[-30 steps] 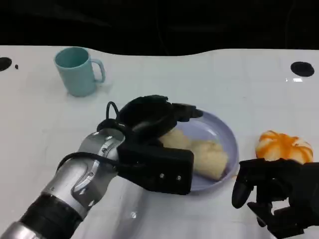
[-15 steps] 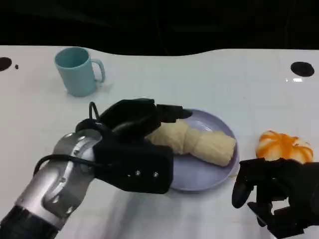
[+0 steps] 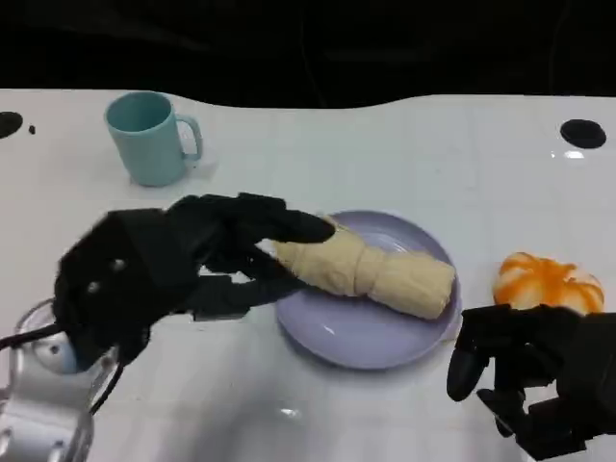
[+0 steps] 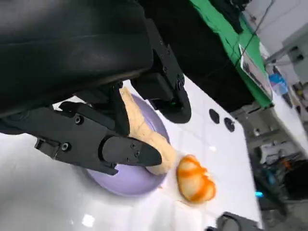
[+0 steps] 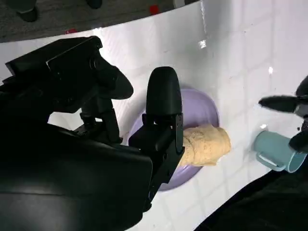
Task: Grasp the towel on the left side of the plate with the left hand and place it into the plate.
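Note:
The pale yellow rolled towel (image 3: 371, 269) lies across the lilac plate (image 3: 356, 337), slanting from upper left to lower right. My left hand (image 3: 183, 265) hovers at the plate's left rim, fingers half open, its fingertips close to the towel's left end and holding nothing. In the left wrist view the towel (image 4: 144, 134) lies on the plate (image 4: 127, 180) just past the fingers (image 4: 120, 149). My right hand (image 3: 534, 380) hovers over the lower right of the table, empty, fingers loosely bent. The right wrist view shows the towel (image 5: 204, 144) in the plate (image 5: 204, 108).
A teal mug (image 3: 149, 135) stands at the back left. An orange-and-white striped object (image 3: 547, 281) lies right of the plate, just above my right hand. A black round mark (image 3: 583, 133) sits at the far right of the white table.
My left hand has let go of the towel and drawn back left, off the plate, with fingers half open. The towel stays in the plate. The right hand has not moved.

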Motion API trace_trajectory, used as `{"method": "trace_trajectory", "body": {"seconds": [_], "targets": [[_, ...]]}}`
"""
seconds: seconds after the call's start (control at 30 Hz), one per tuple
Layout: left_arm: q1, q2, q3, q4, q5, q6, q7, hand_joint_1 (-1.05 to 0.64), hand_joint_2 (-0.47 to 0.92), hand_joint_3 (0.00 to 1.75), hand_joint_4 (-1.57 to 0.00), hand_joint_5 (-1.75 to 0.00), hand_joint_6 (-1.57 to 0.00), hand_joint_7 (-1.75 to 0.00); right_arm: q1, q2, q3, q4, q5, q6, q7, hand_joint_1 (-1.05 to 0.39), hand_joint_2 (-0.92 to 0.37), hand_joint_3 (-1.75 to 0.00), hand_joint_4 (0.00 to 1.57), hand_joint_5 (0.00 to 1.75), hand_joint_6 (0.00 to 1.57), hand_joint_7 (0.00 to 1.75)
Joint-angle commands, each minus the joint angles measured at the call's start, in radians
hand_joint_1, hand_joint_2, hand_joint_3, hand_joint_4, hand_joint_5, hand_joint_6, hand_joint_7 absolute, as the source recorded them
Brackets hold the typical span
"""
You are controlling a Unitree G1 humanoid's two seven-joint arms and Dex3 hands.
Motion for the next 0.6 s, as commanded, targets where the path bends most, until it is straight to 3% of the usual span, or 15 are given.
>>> {"method": "trace_trajectory", "body": {"seconds": [0.03, 0.1, 0.27, 0.47, 0.6], "targets": [[0.04, -0.026, 0.099, -0.128, -0.178, 0.266, 0.019, -0.13, 0.5, 1.16, -0.79, -1.27, -0.86, -0.9, -0.004, -0.004, -0.002, 0.005, -0.002, -0.006, -0.001, 0.02, -0.6, -1.04, 0.7, 1.69, 0.68, 1.45], [0.053, -0.033, 0.142, -0.171, -0.259, 0.361, 0.027, -0.11, 0.42, 1.35, -0.78, -1.44, -0.82, -1.12, -0.005, -0.004, 0.0, 0.006, -0.002, -0.005, 0.0, 0.02, -0.6, -1.04, 0.7, 1.69, 0.68, 1.44], [0.15, -0.036, 0.177, -0.273, -0.308, 0.386, 0.086, -0.09, 0.42, 1.4, -0.77, -1.69, -0.78, -1.39, -0.009, -0.007, 0.005, 0.012, -0.005, -0.017, 0.002, 0.02, -0.6, -1.04, 0.71, 1.68, 0.68, 1.43], [0.212, -0.075, 0.271, -0.349, -0.478, 0.548, 0.154, -0.09, 0.53, 1.31, -0.82, -1.71, -0.82, -1.45, -0.006, -0.004, -0.008, 0.01, 0.009, -0.011, 0.006, 0.03, -0.6, -1.04, 0.71, 1.69, 0.69, 1.43], [0.241, -0.103, 0.322, -0.372, -0.584, 0.657, 0.208, -0.1, 0.54, 1.32, -0.8, -1.74, -0.73, -1.61, -0.001, -0.006, -0.016, 0.01, 0.011, -0.008, 0.006, 0.02, -0.6, -1.03, 0.7, 1.69, 0.69, 1.43]]}}
